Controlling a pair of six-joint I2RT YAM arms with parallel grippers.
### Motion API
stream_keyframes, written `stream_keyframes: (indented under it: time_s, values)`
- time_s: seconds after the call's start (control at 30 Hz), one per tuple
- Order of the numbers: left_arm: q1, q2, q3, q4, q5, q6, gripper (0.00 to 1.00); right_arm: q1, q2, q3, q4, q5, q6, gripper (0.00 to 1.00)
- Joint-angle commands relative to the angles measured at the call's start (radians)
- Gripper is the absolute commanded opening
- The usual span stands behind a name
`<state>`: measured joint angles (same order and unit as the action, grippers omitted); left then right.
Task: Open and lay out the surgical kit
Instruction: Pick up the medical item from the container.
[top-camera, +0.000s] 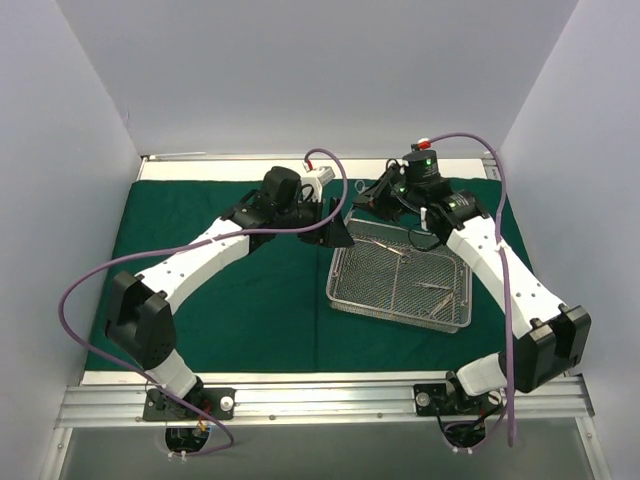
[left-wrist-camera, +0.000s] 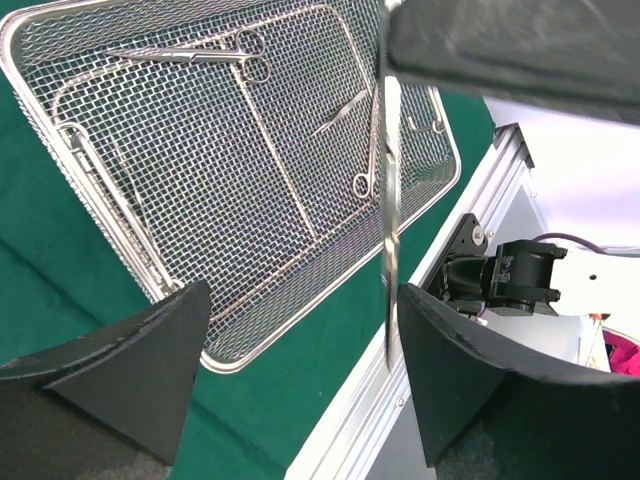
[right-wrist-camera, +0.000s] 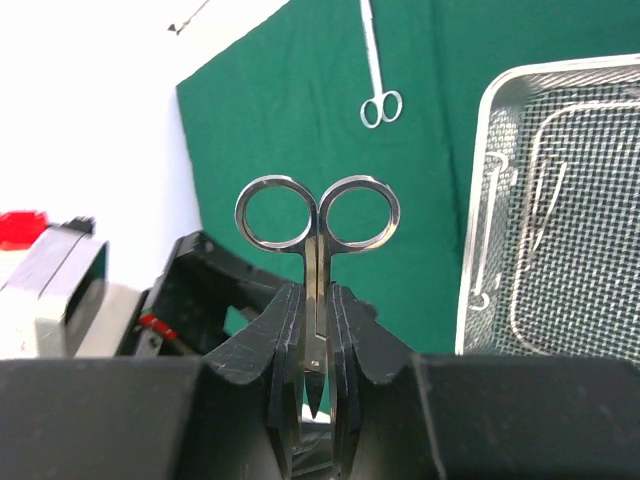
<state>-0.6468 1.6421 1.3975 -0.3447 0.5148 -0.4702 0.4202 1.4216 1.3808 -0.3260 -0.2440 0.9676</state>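
Mesh tray (right-wrist-camera: 468, 260) cropped at right edge

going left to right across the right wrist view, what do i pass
small red object at the left edge → scissors clamped in the right claw → wire-mesh tray. The loose instrument on the cloth is left out, since it sits above the held scissors' right ring.

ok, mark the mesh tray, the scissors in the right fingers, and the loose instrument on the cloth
mesh tray (top-camera: 365, 280), top view, bare mesh, left half.
held scissors (right-wrist-camera: 317, 240), right wrist view, where rings meet shanks.
loose instrument (right-wrist-camera: 371, 55), right wrist view, its shank.
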Motion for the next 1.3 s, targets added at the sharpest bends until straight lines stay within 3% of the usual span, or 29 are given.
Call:
stream_keyframes:
  time_s: [0.0, 0.07, 0.1, 0.2, 0.23, 0.3, 0.37, 0.43, 0.53, 0.6, 0.63, 0.73, 0.9, 1.27]
  values:
    - [-0.014, -0.033, 0.012, 0.064, -0.012, -0.022, 0.8, 0.022, -0.052, 0.004, -0.004, -0.006, 0.028, 0.0]
    - [-0.016, -0.033, 0.008, 0.079, 0.007, -0.037, 0.7, 0.031, -0.059, 0.0, -0.005, -0.003, 0.026, 0.0]
    - [-0.016, -0.033, 0.008, 0.079, 0.01, -0.039, 0.56, 0.032, -0.064, -0.008, -0.005, -0.005, 0.026, 0.0]
    - [-0.014, -0.036, 0.018, 0.058, 0.01, -0.03, 0.3, 0.043, -0.078, -0.015, -0.008, -0.006, 0.023, 0.0]
    - [-0.013, -0.036, 0.021, 0.052, 0.019, -0.027, 0.04, 0.048, -0.079, -0.017, -0.011, -0.009, 0.019, 0.0]
    - [-0.013, -0.039, 0.035, 0.015, 0.021, -0.01, 0.02, 0.048, -0.081, -0.016, -0.016, -0.023, -0.004, 0.0]
    - [-0.002, -0.051, 0.043, -0.026, 0.03, 0.002, 0.02, 0.046, -0.084, 0.01, -0.059, 0.003, -0.045, 0.3]
    - [0.016, -0.068, 0.035, -0.074, 0.068, 0.005, 0.02, 0.042, -0.082, 0.065, -0.093, 0.002, -0.185, 0.48]
    - [0.058, -0.099, -0.009, -0.115, 0.201, 0.019, 0.02, 0.04, -0.087, 0.139, -0.155, -0.009, -0.456, 0.58]
    - [0.067, -0.12, -0.038, -0.161, 0.259, 0.033, 0.02, 0.042, -0.104, 0.139, -0.151, -0.093, -0.599, 0.57]
    - [0.065, -0.142, -0.048, -0.169, 0.277, 0.045, 0.02, 0.042, -0.115, 0.133, -0.145, -0.135, -0.741, 0.52]
    - [0.062, -0.188, -0.086, -0.192, 0.338, 0.044, 0.02, 0.04, -0.092, 0.153, -0.197, -0.19, -0.9, 0.47]
    - [0.055, -0.255, -0.14, -0.18, 0.424, 0.031, 0.02, 0.038, -0.047, 0.176, -0.203, -0.382, -0.998, 0.59]
    - [0.039, -0.323, -0.183, -0.206, 0.528, 0.044, 0.02, 0.008, -0.059, 0.113, -0.186, -0.669, -1.06, 0.59]
